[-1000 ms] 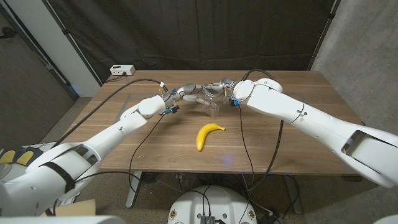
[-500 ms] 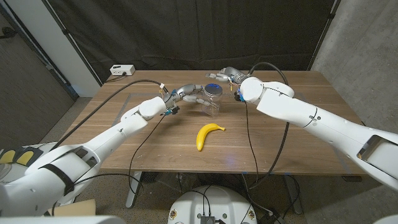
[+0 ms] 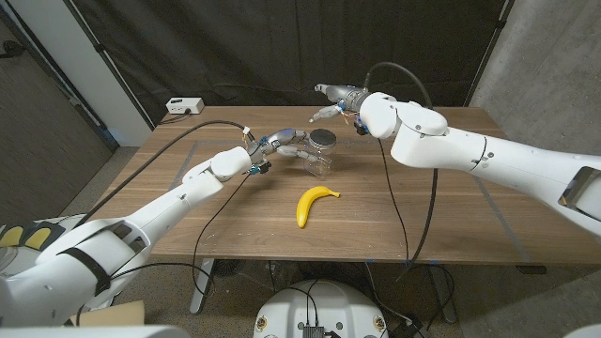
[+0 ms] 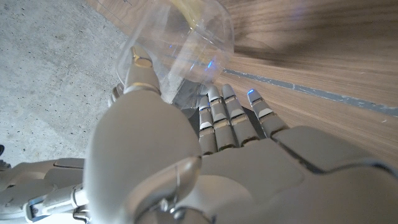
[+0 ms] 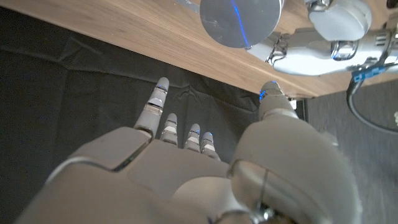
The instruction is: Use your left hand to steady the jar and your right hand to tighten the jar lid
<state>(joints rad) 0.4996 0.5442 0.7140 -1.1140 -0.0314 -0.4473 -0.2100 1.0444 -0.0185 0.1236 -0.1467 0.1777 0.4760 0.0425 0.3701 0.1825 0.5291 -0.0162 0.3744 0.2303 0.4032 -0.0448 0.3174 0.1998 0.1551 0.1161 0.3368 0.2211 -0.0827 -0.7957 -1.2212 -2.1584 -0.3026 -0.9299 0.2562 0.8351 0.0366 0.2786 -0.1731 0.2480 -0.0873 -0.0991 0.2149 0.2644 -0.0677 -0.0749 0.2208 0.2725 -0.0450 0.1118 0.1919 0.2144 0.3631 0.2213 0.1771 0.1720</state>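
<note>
A clear jar (image 3: 322, 158) with a silver lid (image 3: 323, 140) stands upright near the far middle of the wooden table (image 3: 441, 216). My left hand (image 3: 288, 145) grips the jar's side; the left wrist view shows thumb and fingers (image 4: 221, 115) wrapped around the clear jar (image 4: 186, 43). My right hand (image 3: 334, 95) hovers above and behind the jar, off the lid, fingers apart and holding nothing. From the right wrist view the lid (image 5: 240, 20) appears as a silver disc beyond the spread fingers (image 5: 155, 99).
A yellow banana (image 3: 315, 203) lies on the table in front of the jar. A white box (image 3: 183, 106) sits at the far left corner. Black cables run along both arms over the tabletop. A dark curtain hangs behind the table.
My right hand has lifted off the jar lid and drawn up and back, away from the jar. The left hand keeps its grip on the jar.
</note>
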